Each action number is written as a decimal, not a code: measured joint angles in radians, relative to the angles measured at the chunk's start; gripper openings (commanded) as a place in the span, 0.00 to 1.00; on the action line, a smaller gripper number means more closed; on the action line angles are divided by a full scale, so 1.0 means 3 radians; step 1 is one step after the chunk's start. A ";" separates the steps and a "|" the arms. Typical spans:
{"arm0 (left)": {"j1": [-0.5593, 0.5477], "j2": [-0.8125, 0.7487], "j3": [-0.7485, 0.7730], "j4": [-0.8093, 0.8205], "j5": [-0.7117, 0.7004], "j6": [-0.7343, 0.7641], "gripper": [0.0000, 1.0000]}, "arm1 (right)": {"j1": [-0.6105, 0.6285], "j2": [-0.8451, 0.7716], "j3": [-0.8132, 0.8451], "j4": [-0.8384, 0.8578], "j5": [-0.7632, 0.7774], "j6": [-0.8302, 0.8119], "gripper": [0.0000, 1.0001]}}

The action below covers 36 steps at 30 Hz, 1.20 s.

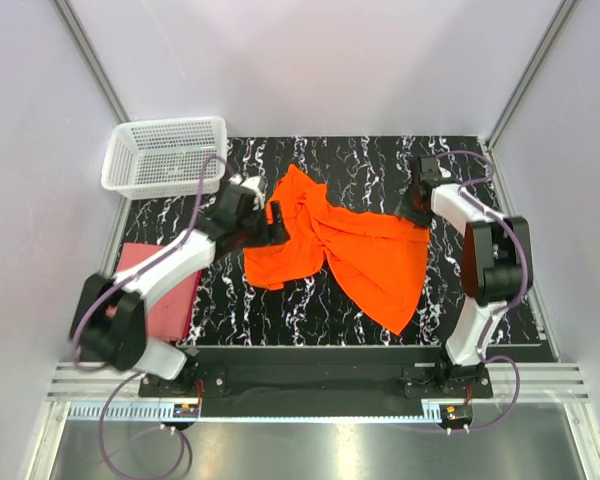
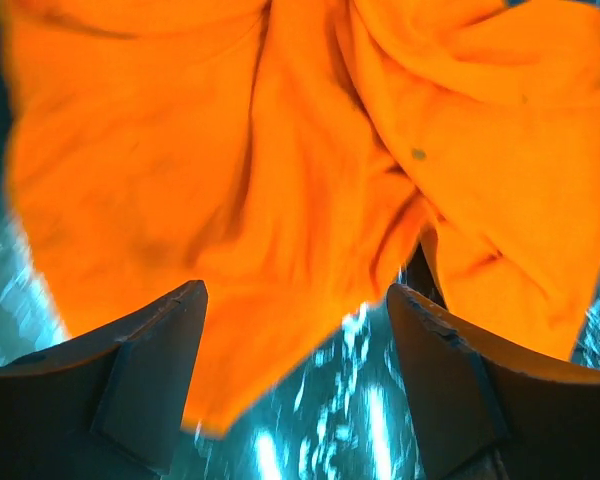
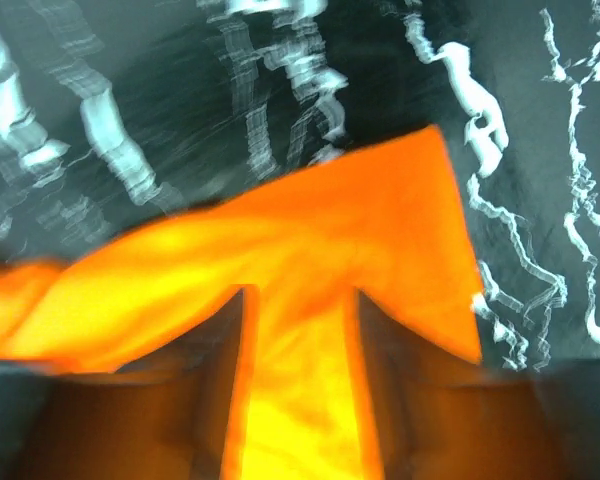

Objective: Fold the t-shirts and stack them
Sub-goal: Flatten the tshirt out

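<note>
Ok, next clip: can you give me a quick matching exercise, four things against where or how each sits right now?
Things:
1. orange t-shirt
2. pink-red t-shirt
3. white mesh basket
4. left gripper

Places or states:
A. at the far left corner of the table
B. rumpled, spread across the middle
C. lying as a flat rectangle at the near left edge
D. open, fingers apart over orange cloth

Pairs: 1-B, 2-C, 3-A, 4-D
</note>
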 measured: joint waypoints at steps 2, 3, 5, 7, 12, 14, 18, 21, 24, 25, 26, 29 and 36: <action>0.0022 -0.0332 -0.0234 -0.0003 -0.0041 -0.0004 0.80 | 0.0075 -0.0259 -0.0089 0.0006 -0.0070 -0.0100 0.71; 0.0039 -0.0469 -0.0360 0.0017 -0.0066 -0.0009 0.80 | 0.0155 -0.0427 -0.0155 0.0023 -0.0127 -0.0137 0.80; 0.0084 -0.0637 -0.0608 0.0024 -0.0103 -0.0029 0.80 | 0.0408 -0.0753 -0.0280 0.0070 -0.0242 -0.0182 0.85; 0.0121 -0.0712 -0.0818 0.0001 -0.0131 -0.0056 0.80 | 0.0805 -0.1049 -0.0416 0.0216 -0.0462 -0.0187 0.86; 0.0277 -0.0732 -0.1195 -0.0008 -0.0181 -0.0165 0.75 | 0.1752 -0.1162 -0.0670 0.0678 -0.1041 -0.0069 0.75; 0.0356 -0.0757 -0.1300 0.0011 -0.0191 -0.0209 0.73 | 0.1996 -0.1003 -0.0720 0.0795 -0.1166 0.0013 0.63; 0.0518 -0.0763 -0.1456 0.0167 -0.0167 -0.0292 0.70 | 0.2266 -0.0637 -0.0755 0.0985 -0.1275 0.0181 0.56; 0.0587 -0.0676 -0.1488 0.0272 -0.0117 -0.0345 0.71 | 0.2347 -0.0463 -0.0763 0.1076 -0.1278 0.0262 0.62; 0.0603 -0.0572 -0.1486 0.0437 -0.0034 -0.0374 0.73 | 0.2365 -0.0371 -0.0768 0.1151 -0.1273 0.0326 0.69; 0.0604 -0.0542 -0.1485 0.0497 -0.0006 -0.0381 0.73 | 0.2365 -0.0350 -0.0768 0.1175 -0.1260 0.0350 0.70; 0.0610 -0.0509 -0.1474 0.0551 0.0027 -0.0394 0.73 | 0.2365 -0.0329 -0.0768 0.1195 -0.1254 0.0371 0.71; 0.0623 -0.0385 -0.1428 0.0715 0.0116 -0.0415 0.69 | 0.2365 -0.0276 -0.0768 0.1256 -0.1245 0.0430 0.73; 0.0659 -0.0228 -0.1394 0.0849 0.0228 -0.0448 0.39 | 0.2364 -0.0116 -0.0758 0.1348 -0.1165 0.0543 0.69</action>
